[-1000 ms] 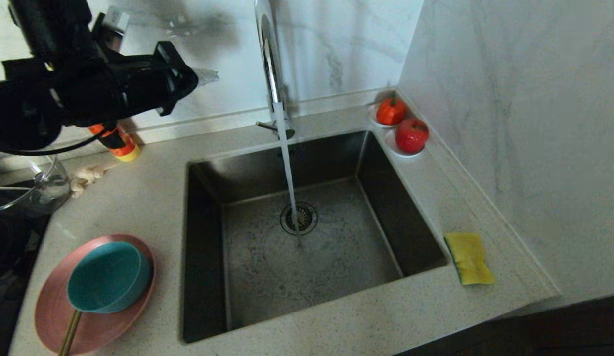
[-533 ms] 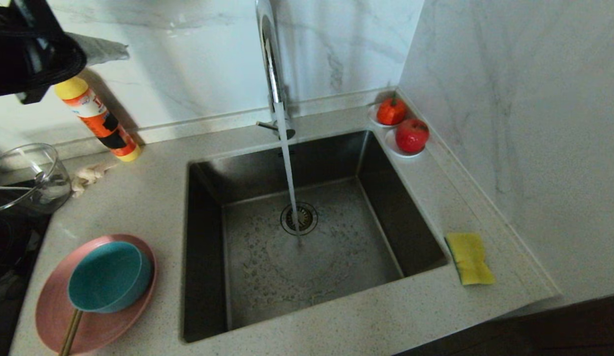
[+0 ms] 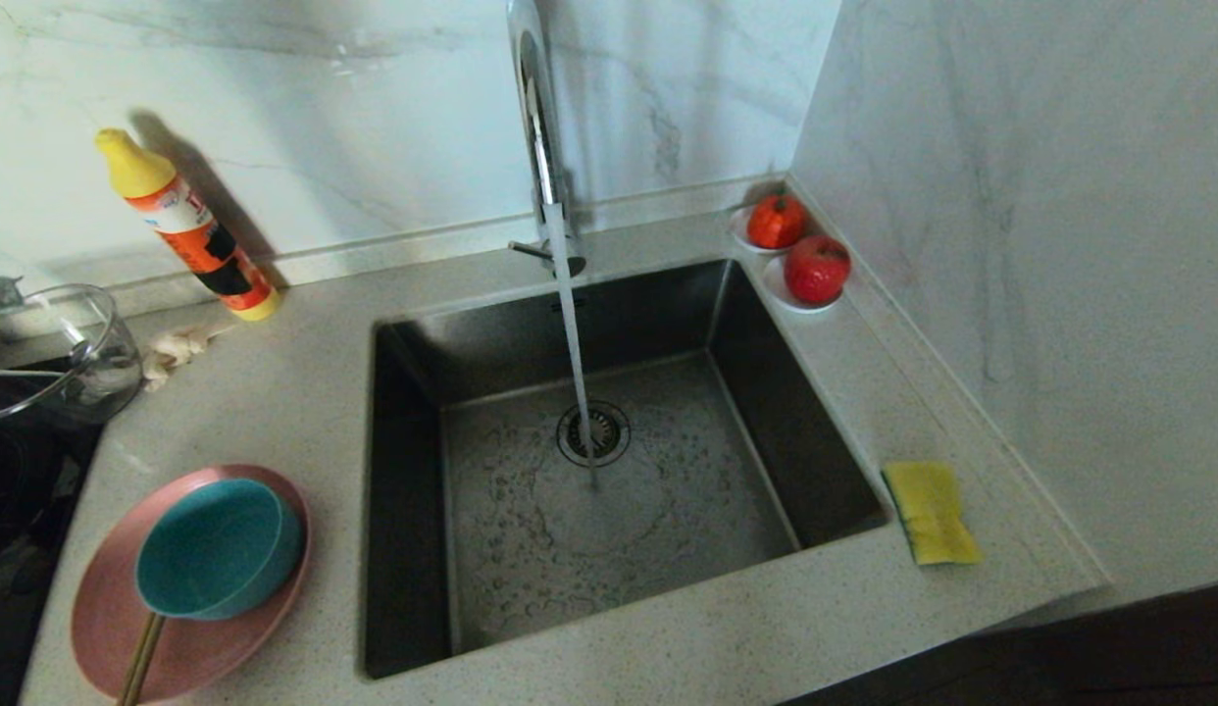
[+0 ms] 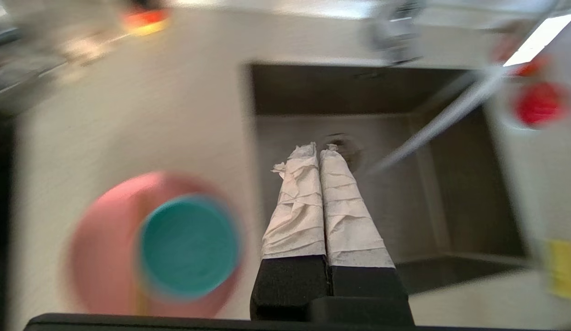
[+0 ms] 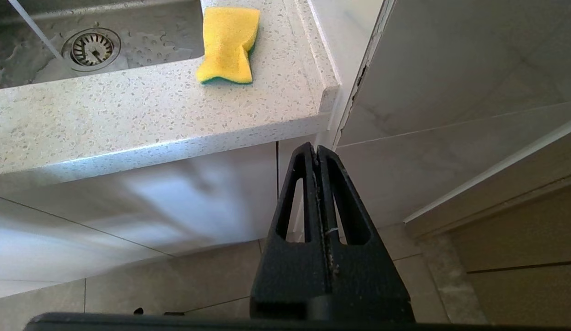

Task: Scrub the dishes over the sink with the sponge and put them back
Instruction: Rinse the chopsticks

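The pink plate (image 3: 104,628) lies on the counter left of the sink (image 3: 687,529). On it stands the teal bowl (image 3: 217,549), and a wooden stick (image 3: 138,667) pokes out under the bowl. The yellow sponge (image 3: 931,512) rests on the counter at the sink's right rim. Only the tip of my left gripper shows in the head view. My left gripper (image 4: 318,149), its fingers wrapped in white, is shut and empty, well left of the sink, with the plate (image 4: 97,271) and bowl (image 4: 189,243) below it. My right gripper (image 5: 316,148) is shut and empty, parked below the counter edge near the sponge (image 5: 228,43).
Water runs from the chrome tap (image 3: 535,127) onto the drain strainer (image 3: 594,433). An orange bottle (image 3: 187,230) leans on the back wall, right of a glass jug (image 3: 60,348). Two white saucers with red fruit (image 3: 815,267) sit in the back right corner. A marble wall closes the right side.
My left arm, which covered the upper left of the head view and hid the bottle, has swung up and left almost out of that view. Dishes and sponge have not moved.
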